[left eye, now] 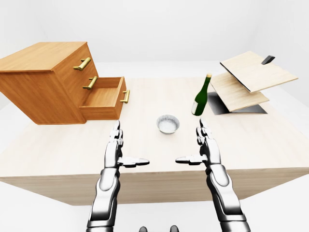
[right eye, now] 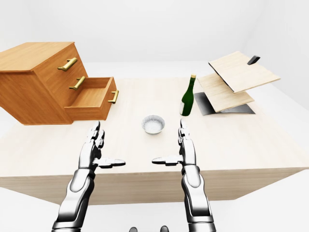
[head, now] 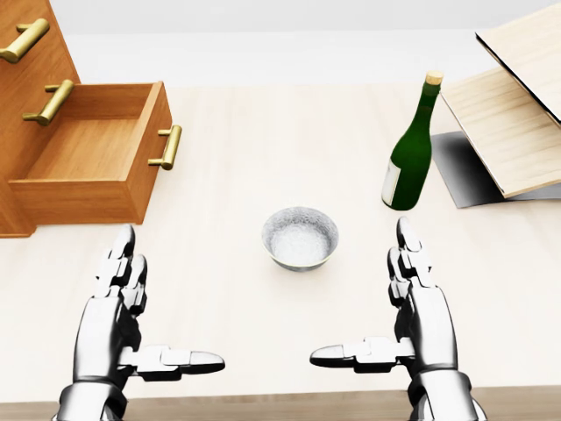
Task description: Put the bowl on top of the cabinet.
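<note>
The small grey bowl [head: 300, 239] sits on the surface [head: 237, 167] between the left hand [head: 118, 303] and right hand [head: 422, 303], both open and empty. The cabinet [left eye: 41, 79], bottom drawer [left eye: 102, 95] out, stands at the left-eye view's upper left.

A small round silver-grey bowl [head: 300, 237] sits at frame centre on the pale wooden table [head: 254, 132], touching nothing. At lower left and lower right, the metallic five-fingered left hand [head: 110, 324] and right hand [head: 427, 324] hover with fingers spread, thumbs turned toward each other, both apart from the bowl. At upper left is an orange-brown wooden cabinet [head: 35, 70], its brass-handled drawer [head: 79, 145] pulled out. A dark green glass bottle [head: 410, 158] stands at upper right, beside tilted pale wooden boards [head: 517, 132].
</note>
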You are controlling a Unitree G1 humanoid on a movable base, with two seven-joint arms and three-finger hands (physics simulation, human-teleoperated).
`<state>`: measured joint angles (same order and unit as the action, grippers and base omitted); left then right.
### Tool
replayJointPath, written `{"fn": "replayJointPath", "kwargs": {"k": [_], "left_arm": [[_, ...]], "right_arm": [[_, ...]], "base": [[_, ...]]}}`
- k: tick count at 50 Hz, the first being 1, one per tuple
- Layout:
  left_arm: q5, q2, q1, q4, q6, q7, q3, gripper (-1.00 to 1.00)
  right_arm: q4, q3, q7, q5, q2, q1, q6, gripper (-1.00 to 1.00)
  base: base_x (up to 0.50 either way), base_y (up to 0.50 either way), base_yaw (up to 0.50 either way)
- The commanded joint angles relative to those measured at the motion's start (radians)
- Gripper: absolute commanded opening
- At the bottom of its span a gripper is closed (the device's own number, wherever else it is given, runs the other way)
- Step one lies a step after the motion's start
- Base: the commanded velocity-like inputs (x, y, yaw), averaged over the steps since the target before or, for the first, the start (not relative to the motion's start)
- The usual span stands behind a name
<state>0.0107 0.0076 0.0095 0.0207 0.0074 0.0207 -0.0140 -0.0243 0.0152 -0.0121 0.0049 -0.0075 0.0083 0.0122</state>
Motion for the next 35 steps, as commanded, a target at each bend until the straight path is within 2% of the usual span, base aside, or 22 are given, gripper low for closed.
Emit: {"fn": "replayJointPath", "kwargs": {"k": [1,4,7,18,25,35], "left_arm": [[0.015,0.010,0.044,0.095,0.031,0.044,-0.017,1.00],[0.023,0.010,0.059,0.137,0.050,0.054,-0.020,1.00],[0.037,0.009,0.084,0.207,0.079,0.063,-0.027,1.00],[0.077,0.006,0.170,0.429,0.080,0.115,-0.053,1.00],[0.147,-0.001,0.226,0.610,0.080,0.165,-0.125,1.00],[0.213,-0.024,0.260,0.741,0.080,0.233,-0.196,1.00]], "right_arm": [[-0.115,0.026,-0.027,0.010,-0.012,0.041,0.058,1.00],[-0.165,0.024,-0.030,0.003,-0.011,0.059,0.075,0.99],[-0.236,0.025,-0.031,-0.008,-0.010,0.083,0.075,0.99],[-0.562,-0.002,-0.051,-0.057,0.001,0.201,0.075,1.00],[-0.796,-0.032,-0.078,-0.084,0.003,0.296,0.075,0.99],[-0.980,-0.028,-0.119,-0.102,0.006,0.370,0.075,1.00]], "base": [[0.00,0.00,0.00],[0.00,0.00,0.00],[0.00,0.00,0.00],[0.00,0.00,0.00],[0.00,0.00,0.00],[0.00,0.00,0.00]]}}
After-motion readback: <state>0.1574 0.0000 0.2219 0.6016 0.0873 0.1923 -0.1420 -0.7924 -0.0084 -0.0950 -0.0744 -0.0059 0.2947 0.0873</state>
